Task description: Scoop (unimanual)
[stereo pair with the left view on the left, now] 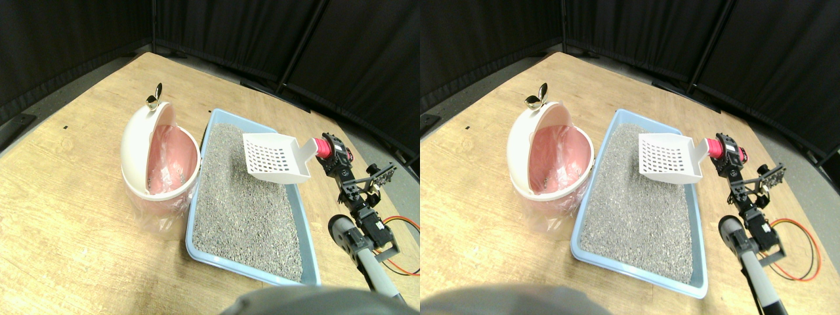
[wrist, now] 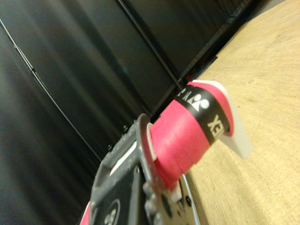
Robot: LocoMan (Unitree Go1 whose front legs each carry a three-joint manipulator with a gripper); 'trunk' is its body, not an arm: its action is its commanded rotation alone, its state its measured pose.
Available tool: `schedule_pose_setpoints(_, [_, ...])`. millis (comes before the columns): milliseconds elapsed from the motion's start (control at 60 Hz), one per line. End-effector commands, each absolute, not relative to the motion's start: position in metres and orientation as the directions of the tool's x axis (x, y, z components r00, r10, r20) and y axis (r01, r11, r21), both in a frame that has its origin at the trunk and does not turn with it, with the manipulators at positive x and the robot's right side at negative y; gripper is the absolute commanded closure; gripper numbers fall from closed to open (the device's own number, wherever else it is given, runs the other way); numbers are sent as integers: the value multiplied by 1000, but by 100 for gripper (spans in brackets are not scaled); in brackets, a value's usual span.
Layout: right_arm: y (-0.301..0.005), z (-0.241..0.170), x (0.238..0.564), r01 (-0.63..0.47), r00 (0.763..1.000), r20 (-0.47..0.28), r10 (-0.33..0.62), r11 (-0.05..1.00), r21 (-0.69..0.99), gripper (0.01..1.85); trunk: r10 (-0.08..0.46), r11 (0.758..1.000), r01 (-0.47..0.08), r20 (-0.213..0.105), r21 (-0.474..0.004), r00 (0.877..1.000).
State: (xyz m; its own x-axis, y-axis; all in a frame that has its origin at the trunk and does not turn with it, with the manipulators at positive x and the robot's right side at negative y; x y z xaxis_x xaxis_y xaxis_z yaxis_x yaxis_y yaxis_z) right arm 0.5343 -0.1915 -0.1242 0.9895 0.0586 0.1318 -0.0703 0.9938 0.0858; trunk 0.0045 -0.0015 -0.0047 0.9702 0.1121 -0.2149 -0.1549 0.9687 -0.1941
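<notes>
Right end effector point(stereo pair with the left view on the left: 326, 152) sat clamped on the red-wrapped handle point(stereo pair with the left view on the left: 321, 147) of the white slotted scoop point(stereo pair with the left view on the left: 277, 157); wrist view confirmed the handle point(wrist: 187, 136) seated at the jaw frame. Scoop was held in the air above the far part of the blue litter tray point(stereo pair with the left view on the left: 308, 226), blade pointing toward the bin, looking empty. Grey litter point(stereo pair with the left view on the left: 246, 203) filled the tray. White domed bin point(stereo pair with the left view on the left: 159, 154) with pink liner stood just beside the tray's left edge, on the wooden table point(stereo pair with the left view on the left: 65, 216). Red cable point(stereo pair with the left view on the left: 403, 226) lay beside the arm.
</notes>
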Motion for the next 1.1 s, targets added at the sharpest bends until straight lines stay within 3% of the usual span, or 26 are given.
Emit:
schedule_pose_setpoints(17, [-189, -120, 534, -84, 982, 179, 60, 988, 128, 181, 104, 972, -139, -184, -189, 977])
schedule_pose_setpoints(650, [-204, -152, 513, -68, 987, 157, 33, 973, 221, 181, 54, 985, -83, -184, -150, 981])
schedule_pose_setpoints(750, [-204, -155, 509, -20, 994, 110, -5, 974, 228, 181, 55, 985, -84, -185, -150, 981])
schedule_pose_setpoints(817, [-202, -158, 507, -46, 992, 125, 19, 976, 212, 181, 55, 985, -84, -185, -150, 981])
schedule_pose_setpoints(1100, [-201, -171, 500, -23, 999, 39, 15, 971, 237, 181, 70, 981, -101, -186, -164, 980])
